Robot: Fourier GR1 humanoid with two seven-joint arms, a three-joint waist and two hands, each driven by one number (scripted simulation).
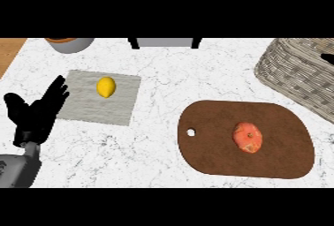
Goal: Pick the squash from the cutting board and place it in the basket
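An orange-red squash [248, 137] lies on the brown cutting board [215, 154], at about the board's middle. The woven basket [294, 75] stands at the far right, cut off by the view's edge. My left hand [36, 112] rests open at the left edge, fingers up, far from the squash. The right hand does not show.
A yellow lemon [106, 86] lies on a grey cloth mat [98, 108] at the left. A grey pot [70, 43] and a dark-framed object [164, 43] sit at the counter's back edge. Bare marble [195, 75] lies between mat, board and basket.
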